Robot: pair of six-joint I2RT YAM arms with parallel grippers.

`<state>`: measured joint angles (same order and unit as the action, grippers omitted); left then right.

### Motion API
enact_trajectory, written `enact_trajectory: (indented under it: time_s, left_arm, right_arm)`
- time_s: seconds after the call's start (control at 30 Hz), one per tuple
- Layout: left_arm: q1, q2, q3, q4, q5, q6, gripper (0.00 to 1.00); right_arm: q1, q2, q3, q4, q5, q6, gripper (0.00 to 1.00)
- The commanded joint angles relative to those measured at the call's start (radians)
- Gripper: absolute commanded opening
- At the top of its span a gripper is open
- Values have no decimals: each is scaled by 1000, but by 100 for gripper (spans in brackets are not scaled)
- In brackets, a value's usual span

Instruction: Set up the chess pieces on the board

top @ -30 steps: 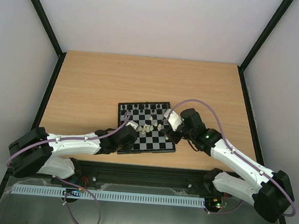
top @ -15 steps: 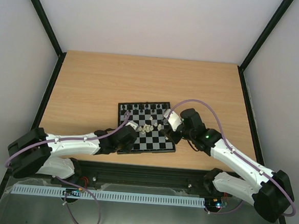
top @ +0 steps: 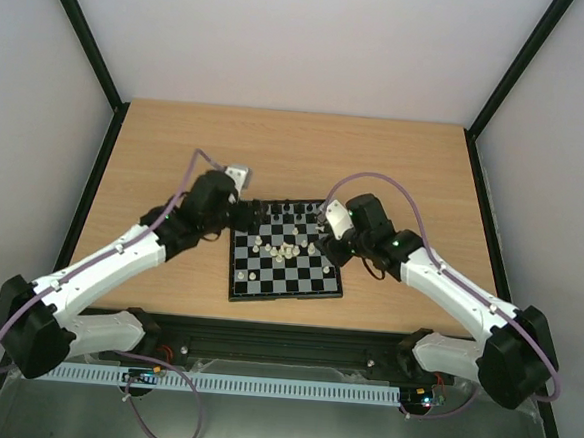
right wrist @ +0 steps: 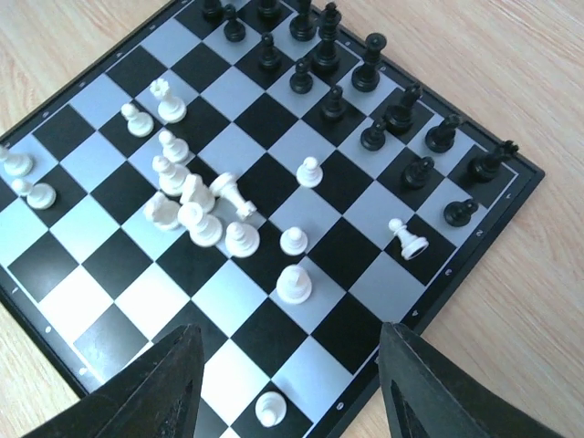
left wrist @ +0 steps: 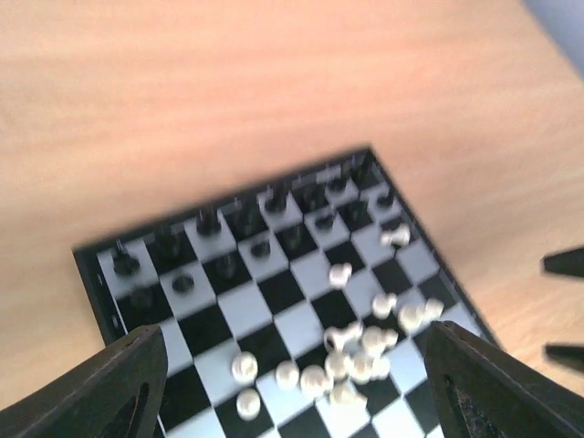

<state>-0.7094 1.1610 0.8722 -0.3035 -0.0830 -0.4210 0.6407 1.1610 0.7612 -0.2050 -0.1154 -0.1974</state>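
Note:
The board (top: 286, 275) lies at the table's near middle. Black chess pieces (right wrist: 365, 64) stand in two rows along its far edge. Cream-white chess pieces (right wrist: 196, 214) cluster mid-board, one of them lying on its side (right wrist: 234, 194). Single white ones stand apart (right wrist: 408, 239) (right wrist: 269, 408), and two more (top: 252, 259) are near the left edge. My left gripper (top: 237, 210) hangs by the board's far left corner; the blurred left wrist view has it (left wrist: 294, 333) open and empty. My right gripper (right wrist: 290, 330) is open and empty above the board's right side (top: 322, 243).
Bare wooden table (top: 297, 149) surrounds the board. Black frame posts (top: 83, 54) rise at the back corners. The arm bases and a cable rail (top: 260, 385) sit along the near edge. My right gripper's fingers (left wrist: 566, 265) show at the right edge of the left wrist view.
My left gripper has opened and swung from the board's near left corner to its far left corner. The right gripper has edged slightly away from the near edge.

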Motion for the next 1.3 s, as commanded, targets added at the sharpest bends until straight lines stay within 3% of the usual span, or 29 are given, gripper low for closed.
enact_trajectory:
  time_s: [0.0, 0.1, 0.2, 0.33, 0.43, 0.47, 0.67, 1.2, 1.27]
  left_arm:
    - [83, 13, 138, 0, 153, 129, 80]
    - [95, 44, 198, 67, 149, 217, 85]
    - [99, 88, 218, 85, 119, 248, 99]
    - [133, 83, 140, 153, 137, 229, 99]
    - [216, 32, 62, 234, 329, 173, 99]
    - [222, 12, 50, 244, 335, 170, 99]
    - [223, -49, 19, 244, 241, 202, 99]
    - [223, -55, 20, 225, 219, 226, 99]
    - [223, -57, 21, 224, 207, 228, 100]
  right_arm:
    - [-8, 80, 114, -157, -6, -12, 54]
    - [-9, 142, 169, -232, -10, -31, 54]
    - [-8, 208, 218, -296, -23, -45, 54]
    - [-7, 278, 277, -351, -7, -59, 55]
    - [-9, 325, 291, -355, 30, -64, 55]
    - [-8, 344, 294, -355, 37, -66, 54]
    - [-8, 444, 353, -363, -40, -65, 46]
    - [-8, 580, 410, -367, -68, -42, 23]
    - [-8, 573, 409, -374, -65, -43, 16]
